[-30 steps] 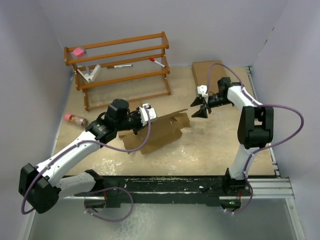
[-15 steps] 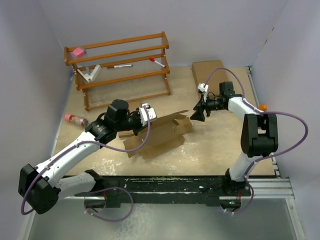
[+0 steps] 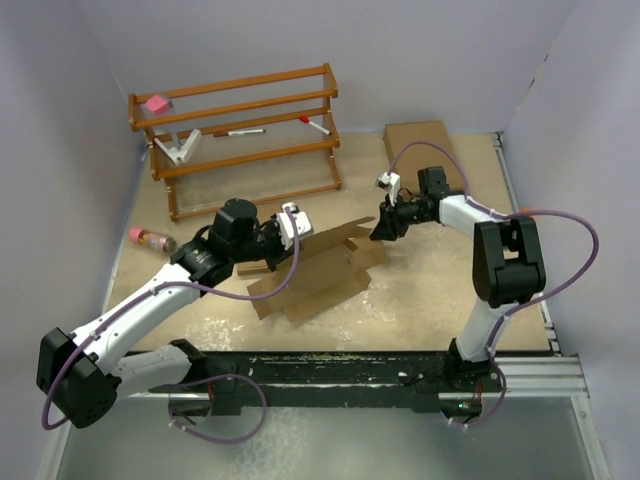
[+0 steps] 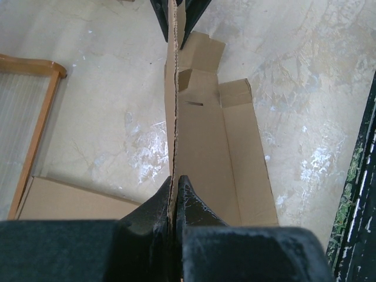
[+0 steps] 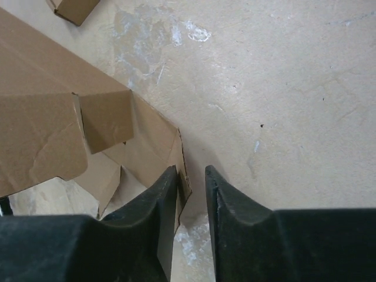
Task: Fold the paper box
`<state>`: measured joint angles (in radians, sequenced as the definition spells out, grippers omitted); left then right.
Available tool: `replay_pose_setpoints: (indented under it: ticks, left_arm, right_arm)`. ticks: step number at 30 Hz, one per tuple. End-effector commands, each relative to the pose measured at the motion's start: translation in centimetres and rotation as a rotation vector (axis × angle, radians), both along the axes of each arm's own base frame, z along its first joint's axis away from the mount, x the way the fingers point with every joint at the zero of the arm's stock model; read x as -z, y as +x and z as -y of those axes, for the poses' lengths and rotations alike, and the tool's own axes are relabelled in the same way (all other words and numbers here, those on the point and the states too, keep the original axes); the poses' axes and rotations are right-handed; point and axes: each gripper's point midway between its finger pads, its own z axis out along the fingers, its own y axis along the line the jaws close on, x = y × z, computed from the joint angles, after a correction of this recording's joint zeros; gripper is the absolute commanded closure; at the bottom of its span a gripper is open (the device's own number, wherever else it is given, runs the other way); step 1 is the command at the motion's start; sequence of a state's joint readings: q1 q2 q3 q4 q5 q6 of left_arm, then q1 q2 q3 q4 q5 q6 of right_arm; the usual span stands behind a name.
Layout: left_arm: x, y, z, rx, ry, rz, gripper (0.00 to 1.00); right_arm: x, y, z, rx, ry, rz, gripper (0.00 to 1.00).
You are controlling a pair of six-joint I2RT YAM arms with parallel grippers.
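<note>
Jaws: L gripper clamped on paper box | R gripper part-open astride edge

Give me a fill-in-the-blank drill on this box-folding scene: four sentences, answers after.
1. The left gripper pinches an edge of the paper box, its jaws ___.
2. The right gripper straddles the box's far flap with a gap showing, its jaws ___.
3. The wooden rack stands at the table's far ___ side.
4. The flat brown box lies in the far ___ corner.
Answers: shut; open; left; right.
</note>
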<state>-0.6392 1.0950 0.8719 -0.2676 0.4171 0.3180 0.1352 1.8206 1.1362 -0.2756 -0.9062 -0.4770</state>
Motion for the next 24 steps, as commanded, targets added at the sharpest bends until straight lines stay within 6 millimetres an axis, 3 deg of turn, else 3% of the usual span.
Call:
replay_pose_setpoints:
  ticks: [1,4,9,14,15,20,24]
  left_arm:
    - [-2.9,0.6,0.4,-0.038,-0.079,0.03,0.96]
    - [-3.2,0.7,0.6,-0.061,-0.103,-0.001,0.96]
    - [-4.9,1.6,0.9,-0.123,-0.161,-0.026,0.96]
    - [-6.4,3.3,1.7,-0.134,-0.178,-0.026,0.96]
    - [-6.2,4.0,2.0,-0.138,-0.171,-0.03,0.96]
    - [-6.2,6.2,4.0,-0.112,-0.152,-0.071,0.96]
    - [-6.0,7.5,5.3,-0.144,-0.198,-0.169,0.96]
  right_arm:
    - [0.5,0.6,0.2,0.056,-0.029,-0.033,0.78]
    - [-0.1,0.6,0.1,0.058,-0.02,-0.03,1.0]
    - [-4.0,1.7,0.1,0.081,0.058,0.088,1.0]
    - [-9.2,3.9,2.0,0.19,0.112,0.317,1.0]
    - [-9.0,3.6,2.4,0.207,0.11,0.343,1.0]
    - [-12.2,3.9,3.6,0.292,0.138,0.626,1.0]
    - [-11.8,3.8,4.5,0.348,0.126,0.731,1.0]
